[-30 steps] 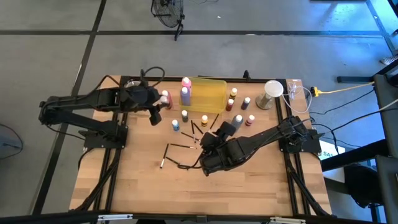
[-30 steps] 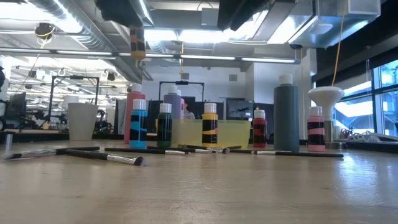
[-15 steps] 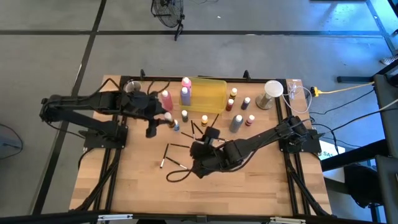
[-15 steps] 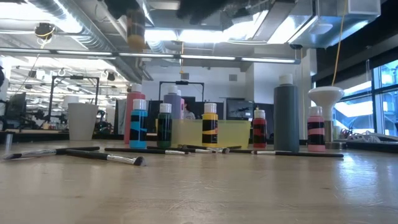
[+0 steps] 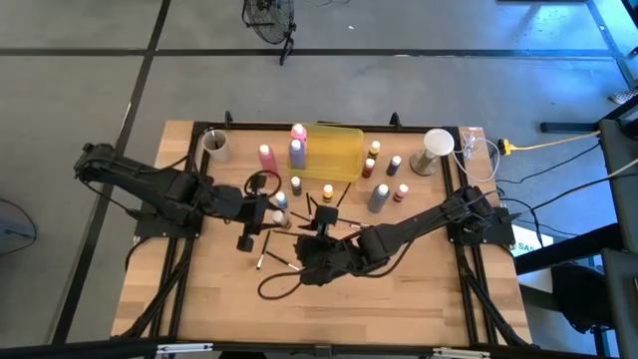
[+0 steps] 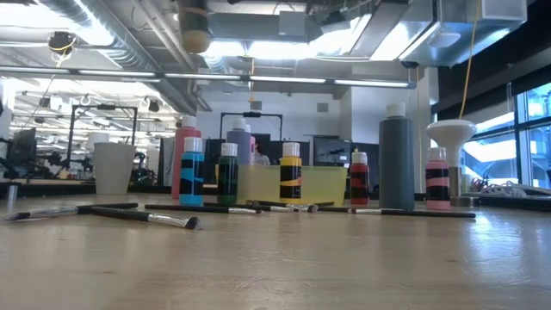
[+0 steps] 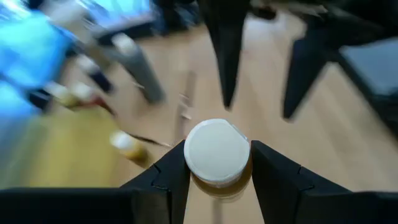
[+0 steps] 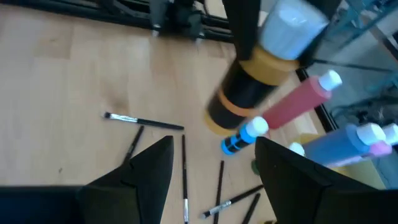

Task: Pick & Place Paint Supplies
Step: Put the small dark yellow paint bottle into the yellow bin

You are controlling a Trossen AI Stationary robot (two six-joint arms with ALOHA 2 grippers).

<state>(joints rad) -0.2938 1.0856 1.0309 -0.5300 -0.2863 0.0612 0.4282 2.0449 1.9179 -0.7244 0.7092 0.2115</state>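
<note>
A small yellow-and-black paint bottle (image 8: 249, 87) with a white cap (image 7: 216, 152) is up in the air with my left gripper (image 5: 271, 213) shut on it, left of the table's middle. In the low view its round bottom (image 6: 195, 31) shows high above the table. My right gripper (image 5: 321, 221) hovers open just to its right, nothing between its fingers (image 8: 149, 174). Pink (image 5: 264, 157) and purple (image 5: 297, 152) squeeze bottles, a grey one (image 5: 379, 196) and small bottles (image 5: 327, 192) stand upright at the back. Dark brushes (image 5: 284, 234) lie flat mid-table. My left gripper pinches the small bottle between its two fingers (image 7: 174, 180), on the body just under the white cap (image 7: 216, 180). The fingers slant down from the table's left. The bottle is lifted clear and tilted, its cap toward the wrist and its bottom (image 8: 217, 118) lower.
A translucent yellow tray (image 5: 337, 152) stands at the far middle, pale cups at far left (image 5: 214, 143) and far right (image 5: 437, 150). A blue-and-black small bottle (image 5: 282, 200) stands close by my left gripper. Black cable loops (image 5: 279, 284) hang from the arms. The near half of the table is bare wood (image 5: 399, 309).
My left gripper has swung from the far left of the table toward the middle and the near edge, carrying the small bottle and tipping it. My right gripper has shifted toward the table's left and rolled at the wrist, its fingers as far apart as before.
</note>
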